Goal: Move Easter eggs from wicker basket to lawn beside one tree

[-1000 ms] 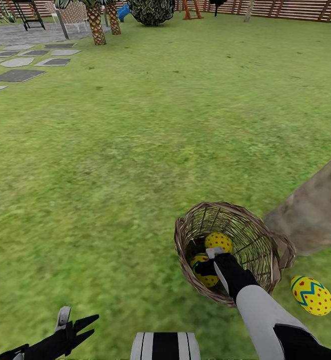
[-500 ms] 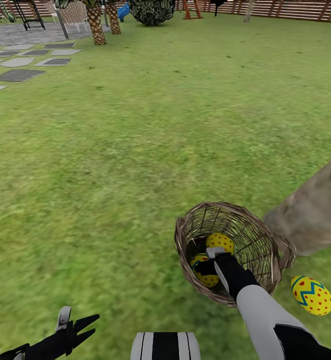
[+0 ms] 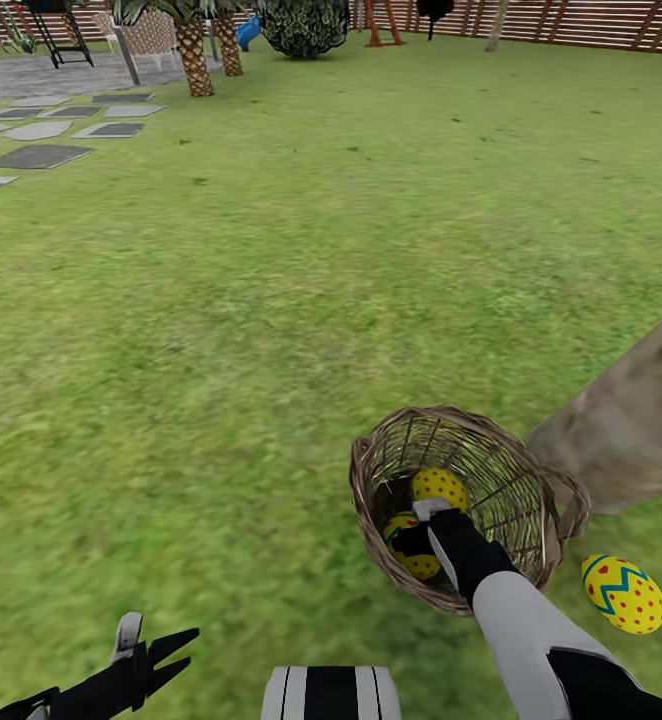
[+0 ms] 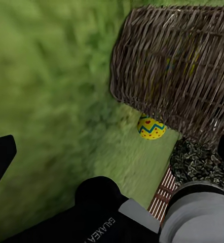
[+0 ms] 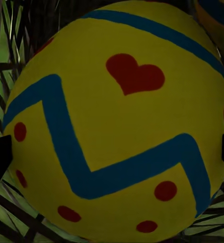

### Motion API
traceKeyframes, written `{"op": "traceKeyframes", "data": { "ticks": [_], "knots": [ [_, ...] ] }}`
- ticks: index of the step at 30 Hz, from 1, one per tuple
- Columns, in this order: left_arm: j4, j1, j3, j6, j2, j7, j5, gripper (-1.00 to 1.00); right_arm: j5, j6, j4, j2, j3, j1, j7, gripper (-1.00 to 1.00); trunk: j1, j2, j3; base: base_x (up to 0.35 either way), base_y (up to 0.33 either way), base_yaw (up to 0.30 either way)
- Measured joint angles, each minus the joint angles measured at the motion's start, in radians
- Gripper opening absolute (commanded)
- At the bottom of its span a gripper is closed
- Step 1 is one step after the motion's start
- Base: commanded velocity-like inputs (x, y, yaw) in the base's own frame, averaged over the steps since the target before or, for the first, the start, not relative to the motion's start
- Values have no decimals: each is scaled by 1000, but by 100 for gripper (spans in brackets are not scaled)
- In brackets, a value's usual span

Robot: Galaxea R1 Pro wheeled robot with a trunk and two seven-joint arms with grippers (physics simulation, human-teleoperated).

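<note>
Two Easter eggs (image 3: 437, 487) sit in the wicker basket (image 3: 516, 478); the right gripper (image 3: 421, 522) straddles the six-o'clock one, closure unclear, and could tip it. Left gripper (image 3: 156, 645) splayed idle.

Readable text: one partial brand mark

White letters "GALAXEA" stand on the black left arm housing (image 4: 109, 223), at the frame's lower middle, partly cut off.

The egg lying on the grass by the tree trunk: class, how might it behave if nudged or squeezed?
The egg looks smooth and rounded, so it would probably roll, though the grass may slow it. Its glossy curved shell could slip from a pinch. It looks rigid and probably would not squash.
</note>
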Motion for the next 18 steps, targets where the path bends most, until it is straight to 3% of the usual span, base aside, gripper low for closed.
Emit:
{"op": "traceKeyframes", "data": {
  "ticks": [18],
  "knots": [
    [0, 0, -1, 0, 0, 0, -1, 100, 0, 0, 36, -1, -1, 1, 0, -100, -8, 4, 69, 0, 0, 0]
  ]
}}
